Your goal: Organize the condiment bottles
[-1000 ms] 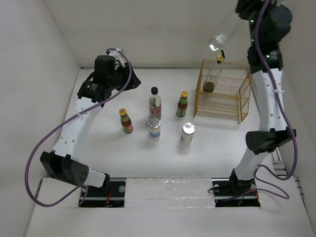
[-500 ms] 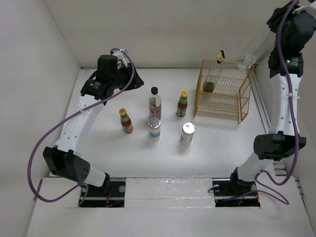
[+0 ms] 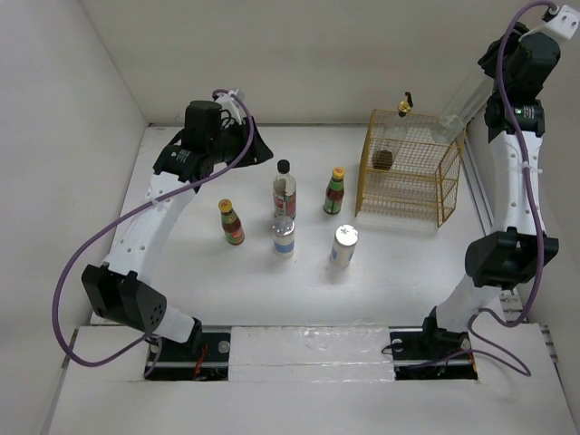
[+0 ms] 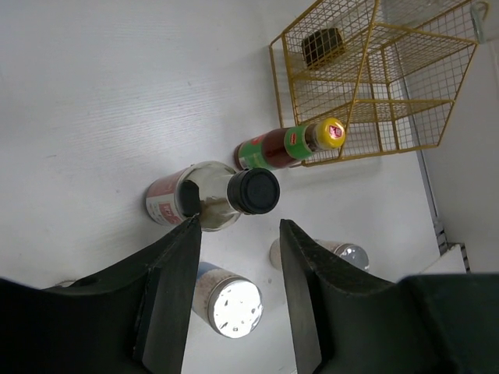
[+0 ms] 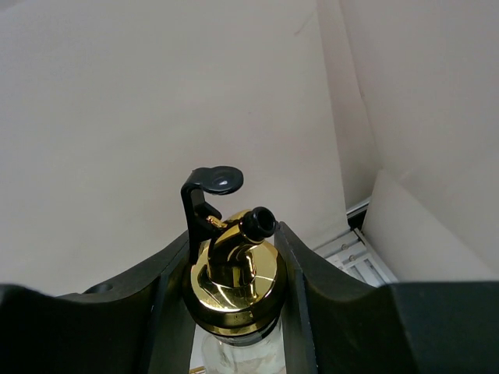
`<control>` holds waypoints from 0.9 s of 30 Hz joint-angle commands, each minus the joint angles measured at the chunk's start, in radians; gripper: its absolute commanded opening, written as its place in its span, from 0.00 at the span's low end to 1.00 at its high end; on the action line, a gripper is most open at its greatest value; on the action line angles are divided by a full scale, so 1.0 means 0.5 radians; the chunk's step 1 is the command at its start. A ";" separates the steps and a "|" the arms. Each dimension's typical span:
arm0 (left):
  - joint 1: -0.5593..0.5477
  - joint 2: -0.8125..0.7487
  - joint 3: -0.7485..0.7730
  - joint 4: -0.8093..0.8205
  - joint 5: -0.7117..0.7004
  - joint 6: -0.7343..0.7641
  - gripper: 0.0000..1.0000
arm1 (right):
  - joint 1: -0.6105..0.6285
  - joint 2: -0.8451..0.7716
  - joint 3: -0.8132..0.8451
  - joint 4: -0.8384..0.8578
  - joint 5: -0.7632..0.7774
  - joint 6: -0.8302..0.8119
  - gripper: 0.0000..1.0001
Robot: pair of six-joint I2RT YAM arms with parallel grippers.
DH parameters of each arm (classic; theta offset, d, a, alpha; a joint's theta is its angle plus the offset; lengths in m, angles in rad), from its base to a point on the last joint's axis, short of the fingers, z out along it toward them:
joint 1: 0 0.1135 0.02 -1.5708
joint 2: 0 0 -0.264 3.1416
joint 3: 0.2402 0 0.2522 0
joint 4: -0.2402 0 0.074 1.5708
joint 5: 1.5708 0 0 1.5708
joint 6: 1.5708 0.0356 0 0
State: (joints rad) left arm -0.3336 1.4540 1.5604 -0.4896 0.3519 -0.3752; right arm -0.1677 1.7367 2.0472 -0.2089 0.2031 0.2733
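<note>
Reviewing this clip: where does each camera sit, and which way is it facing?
Top external: above and behind the bases, looking down on the table, wire basket and black-capped bottle; left arm and right arm show.
Left wrist: looks down through the open left claw at that bottle and the wire basket.
Right wrist: raised, faces the bare wall past the right claw, shut on the clear bottle.
Shared: top and left wrist both see the black-capped bottle and wire basket.

white table (image 3: 390, 263), five upright bottles (image 3: 285, 237) and a wire basket (image 3: 403, 195)
</note>
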 commanded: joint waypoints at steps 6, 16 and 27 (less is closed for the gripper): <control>-0.002 0.013 0.070 0.074 0.069 0.026 0.51 | 0.025 0.027 0.072 0.316 0.094 -0.034 0.03; -0.002 0.031 0.137 0.074 0.073 0.045 0.52 | 0.044 0.147 0.133 0.356 0.121 -0.071 0.03; -0.002 0.049 0.156 0.056 -0.017 0.045 0.52 | 0.194 0.082 -0.357 0.482 0.204 -0.206 0.06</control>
State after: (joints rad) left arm -0.3336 1.4792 1.5871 -0.4835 0.3573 -0.3672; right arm -0.0891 1.8423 1.9087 -0.1085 0.2813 0.1791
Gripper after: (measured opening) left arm 0.521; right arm 0.444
